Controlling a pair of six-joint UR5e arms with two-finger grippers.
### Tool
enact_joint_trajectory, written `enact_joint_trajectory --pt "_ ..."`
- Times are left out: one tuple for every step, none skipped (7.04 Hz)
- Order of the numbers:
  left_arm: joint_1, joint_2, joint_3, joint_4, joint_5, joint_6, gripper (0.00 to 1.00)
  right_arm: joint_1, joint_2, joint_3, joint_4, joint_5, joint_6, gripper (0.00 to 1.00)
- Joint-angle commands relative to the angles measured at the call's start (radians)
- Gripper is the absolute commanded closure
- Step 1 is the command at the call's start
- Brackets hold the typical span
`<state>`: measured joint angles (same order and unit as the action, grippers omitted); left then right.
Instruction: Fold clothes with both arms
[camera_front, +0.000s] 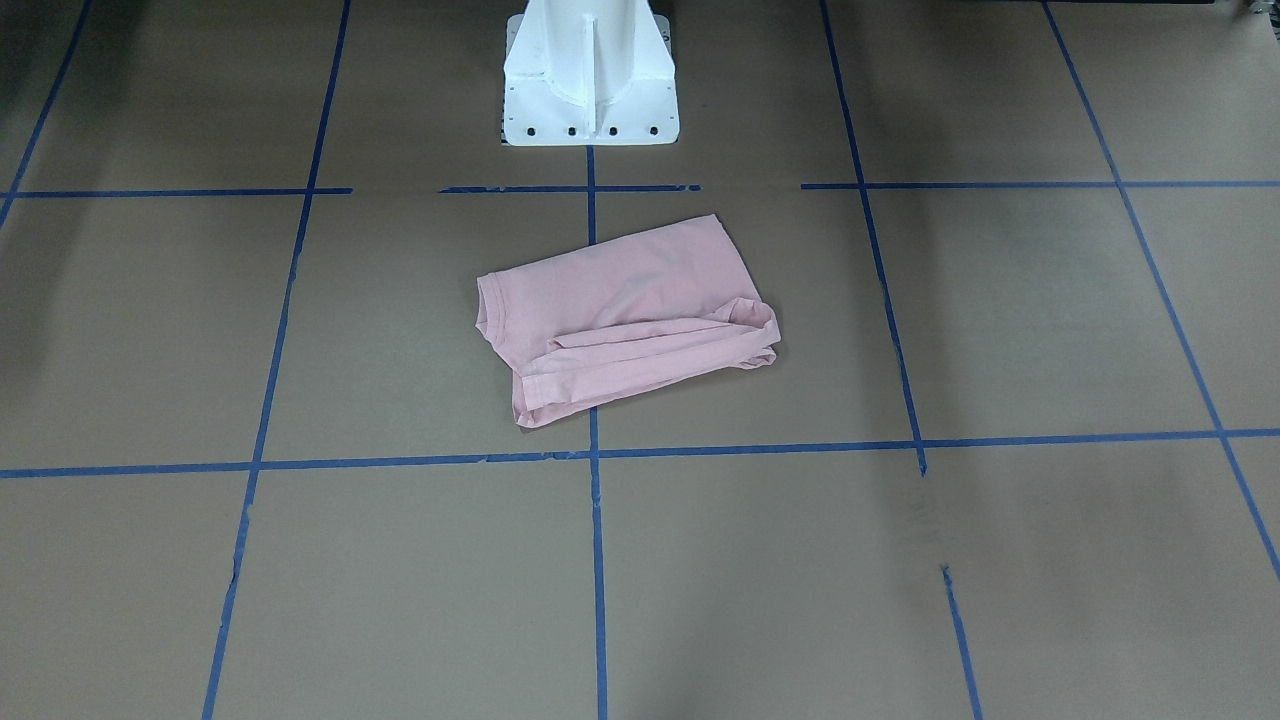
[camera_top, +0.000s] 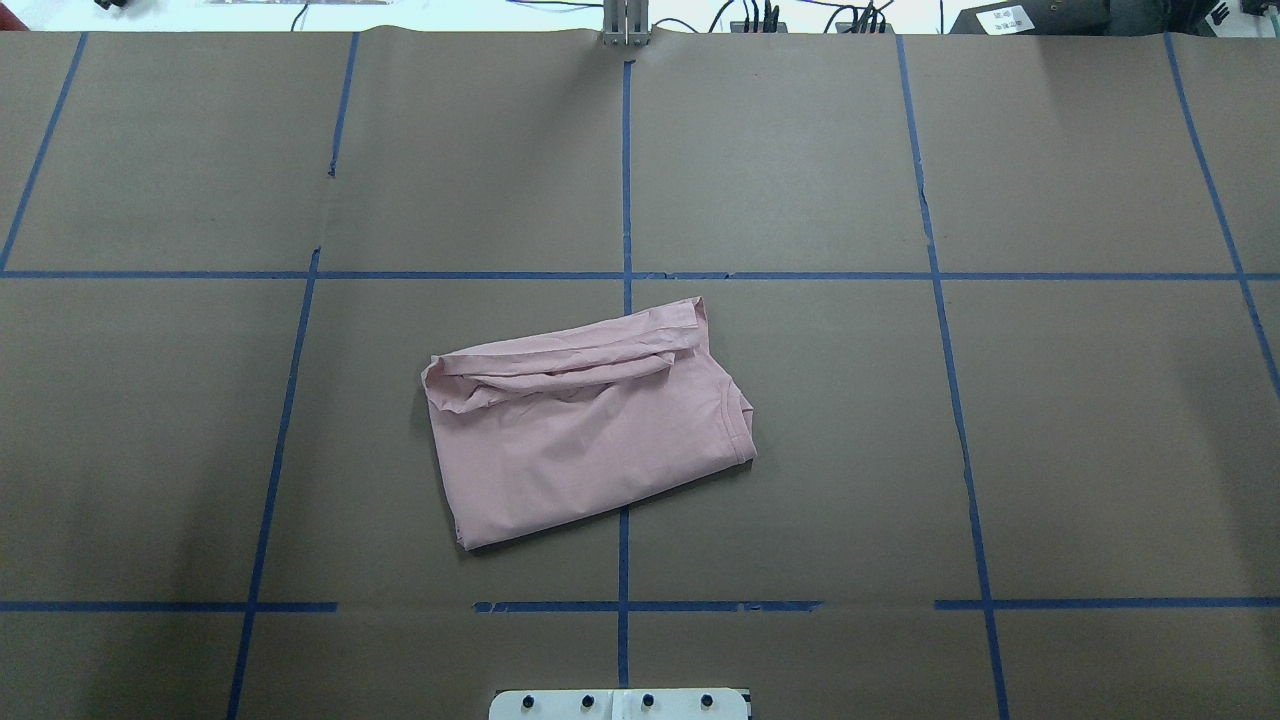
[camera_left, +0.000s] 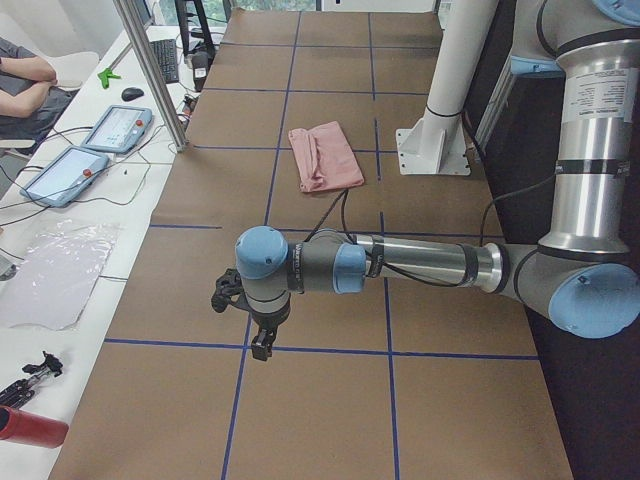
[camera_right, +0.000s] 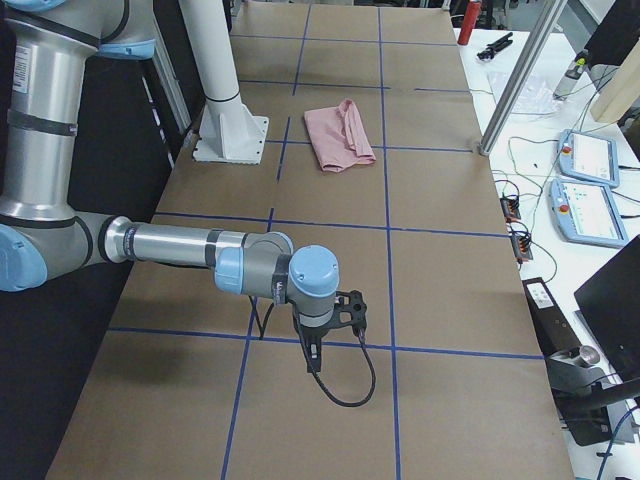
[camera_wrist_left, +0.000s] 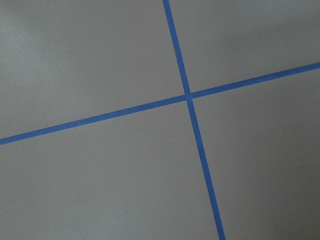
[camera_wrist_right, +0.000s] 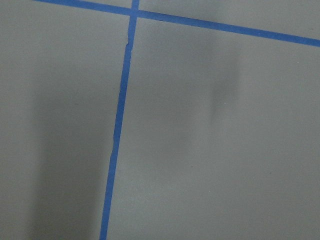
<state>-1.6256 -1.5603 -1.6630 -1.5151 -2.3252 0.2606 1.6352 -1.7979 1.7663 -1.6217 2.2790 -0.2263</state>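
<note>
The pale pink T-shirt (camera_front: 625, 315) lies folded into a rough rectangle in the middle of the table, plain side up, with a rolled band along its far edge in the overhead view (camera_top: 585, 430). No print shows. Neither arm touches it. The left gripper (camera_left: 262, 340) shows only in the exterior left view, hanging over the table's left end far from the shirt (camera_left: 325, 155). The right gripper (camera_right: 315, 355) shows only in the exterior right view, over the right end, far from the shirt (camera_right: 340, 135). I cannot tell whether either is open or shut. Both wrist views show only brown paper and blue tape.
The white pedestal base (camera_front: 590, 80) stands just behind the shirt on the robot's side. Blue tape lines (camera_top: 625, 275) grid the brown table cover. Teach pendants (camera_left: 115, 128) and cables lie on the side bench, beside a metal post (camera_left: 150, 70).
</note>
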Motion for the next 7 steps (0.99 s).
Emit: enact_joint_trajectory --pt "0.001 -0.001 -0.001 -0.002 -0.002 0.0 0.0 0.0 0.0 -0.002 0.0 0.001 0.001 0.0" --pt "0.001 -0.001 -0.001 -0.002 -0.002 0.0 0.0 0.0 0.0 -0.005 0.0 0.001 0.002 0.0" --pt "0.003 -0.001 0.0 0.0 -0.002 0.0 0.0 0.0 0.0 -0.008 0.0 0.001 0.001 0.0" --pt "0.003 -0.001 -0.001 -0.002 -0.002 0.0 0.0 0.0 -0.001 -0.008 0.0 0.001 -0.001 0.0" --pt "0.003 -0.003 -0.001 -0.002 -0.002 0.0 0.0 0.0 -0.009 -0.01 0.0 0.001 -0.005 0.0" --pt "0.003 -0.003 -0.001 -0.002 -0.002 -0.001 0.0 0.0 -0.009 -0.01 0.0 0.001 -0.005 0.0" --pt "0.003 -0.003 -0.004 0.0 -0.002 0.0 0.0 0.0 -0.009 -0.013 0.0 0.001 -0.005 0.0"
